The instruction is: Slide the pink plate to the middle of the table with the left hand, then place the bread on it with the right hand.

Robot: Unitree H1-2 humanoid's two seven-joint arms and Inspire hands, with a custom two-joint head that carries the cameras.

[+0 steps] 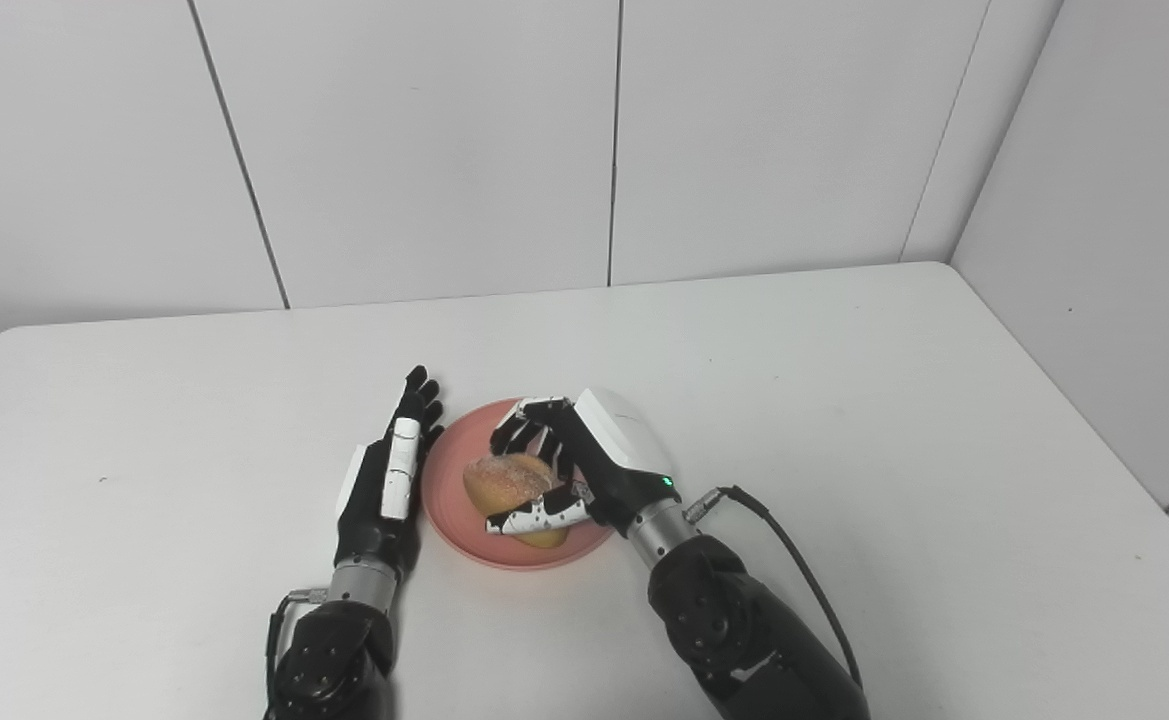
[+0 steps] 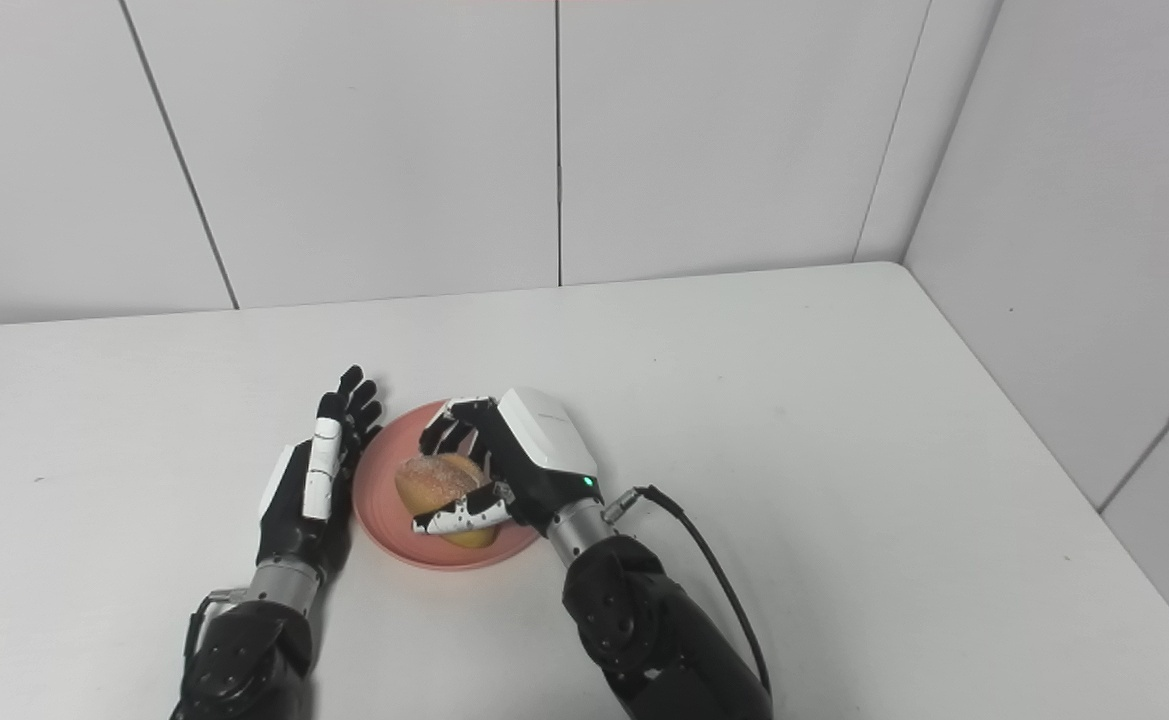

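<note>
The right hand covers the right part of the plate and the far side of the bread; whether the bread rests on the plate or is lifted clear cannot be determined. The palm of the left hand faces away and is not visible; contact with the plate rim cannot be confirmed. Both forearms are cut off by the bottom edge. The near edge of the desk lies outside both views.

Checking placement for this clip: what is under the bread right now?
The pink plate lies under the bread, with the right hand closed around it. Whether the bread touches the plate is hidden by the fingers.
</note>
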